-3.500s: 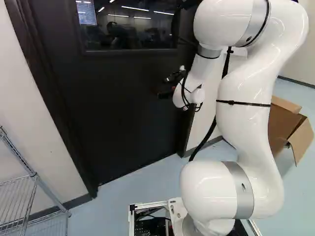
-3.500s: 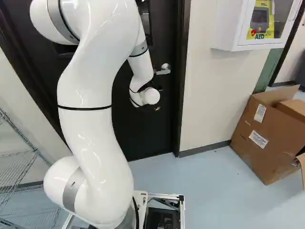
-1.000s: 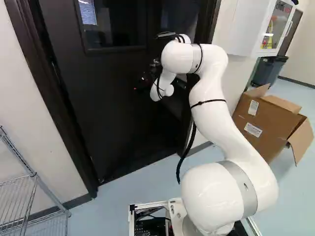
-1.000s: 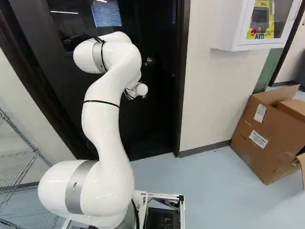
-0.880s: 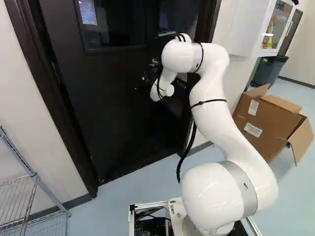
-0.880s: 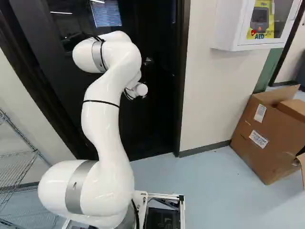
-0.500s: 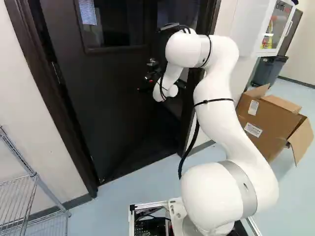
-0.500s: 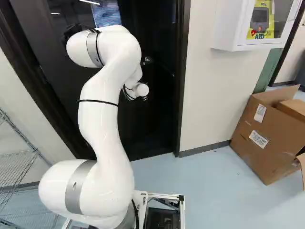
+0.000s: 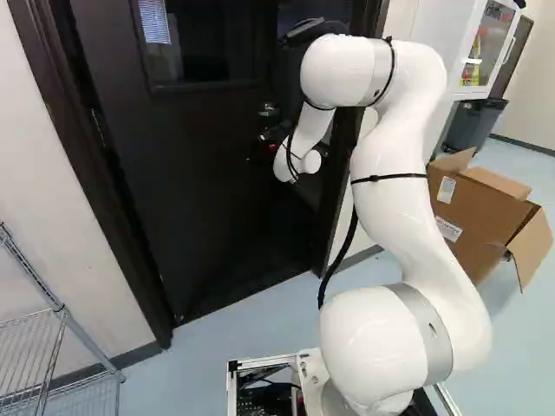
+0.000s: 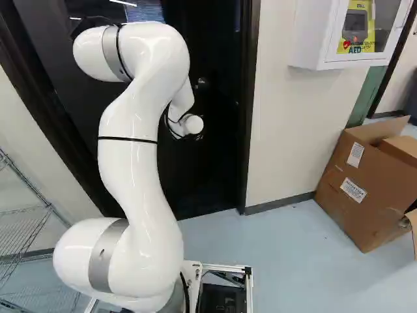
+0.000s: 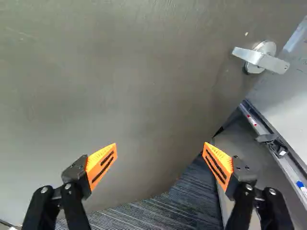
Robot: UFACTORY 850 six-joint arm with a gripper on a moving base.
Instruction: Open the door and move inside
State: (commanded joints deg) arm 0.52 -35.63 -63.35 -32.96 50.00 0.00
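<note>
Across the left base view: a wire rack (image 9: 61, 308), then the door (image 9: 191, 182), standing ajar ahead of me, its handle (image 9: 268, 110) near my end effector (image 9: 258, 154), whose fingers are spread wide apart; farther right, a cardboard box (image 9: 475, 206).

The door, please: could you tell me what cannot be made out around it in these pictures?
- Top of the door: cut off by the upper edge of both base views.
- Gripper: hidden behind the arm in the right base view.
- Handle: too small and dark for its shape in the left base view.
- Floor beyond: mostly hidden by the door in the wrist view.
</note>
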